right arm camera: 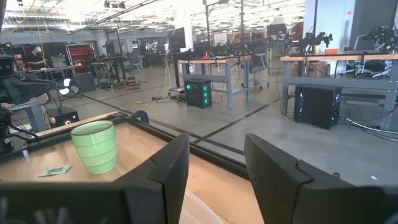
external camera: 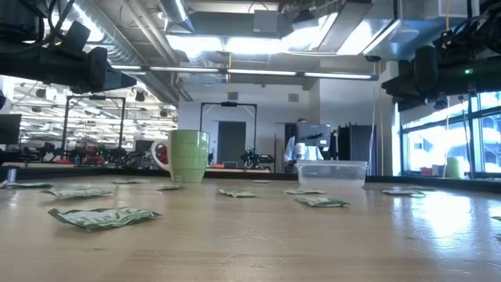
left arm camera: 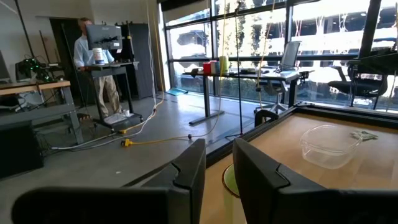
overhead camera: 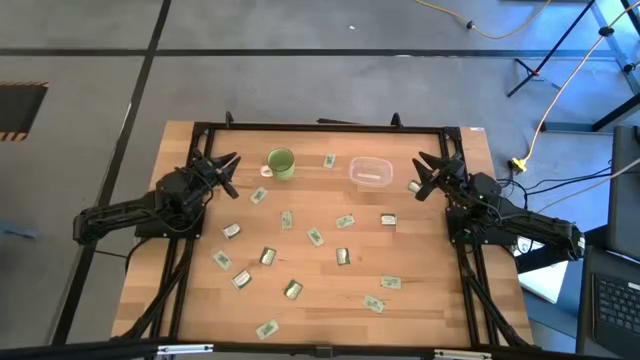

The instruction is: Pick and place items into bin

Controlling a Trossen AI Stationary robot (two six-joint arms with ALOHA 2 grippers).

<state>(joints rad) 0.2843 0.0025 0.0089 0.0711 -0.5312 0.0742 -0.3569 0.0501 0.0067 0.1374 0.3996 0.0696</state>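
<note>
Several small pale green and silvery packets [overhead camera: 315,237] lie flat and scattered over the wooden table; the low view shows them too, one close by [external camera: 102,217]. The clear bin [overhead camera: 370,172] stands near the far edge, empty; it also appears in the low view [external camera: 331,172] and the left wrist view [left arm camera: 329,144]. My left gripper [overhead camera: 224,172] is open, raised, at the left side by the green mug. My right gripper [overhead camera: 428,175] is open, raised, just right of the bin. The wrist views confirm the open fingers of the left gripper [left arm camera: 219,168] and the right gripper [right arm camera: 216,168].
A green mug [overhead camera: 281,163] with a handle stands left of the bin, seen also in the right wrist view [right arm camera: 96,146]. One packet [overhead camera: 414,186] lies just under my right gripper. A black frame [overhead camera: 320,127] runs along the table's edges. A person stands at a desk in the room beyond.
</note>
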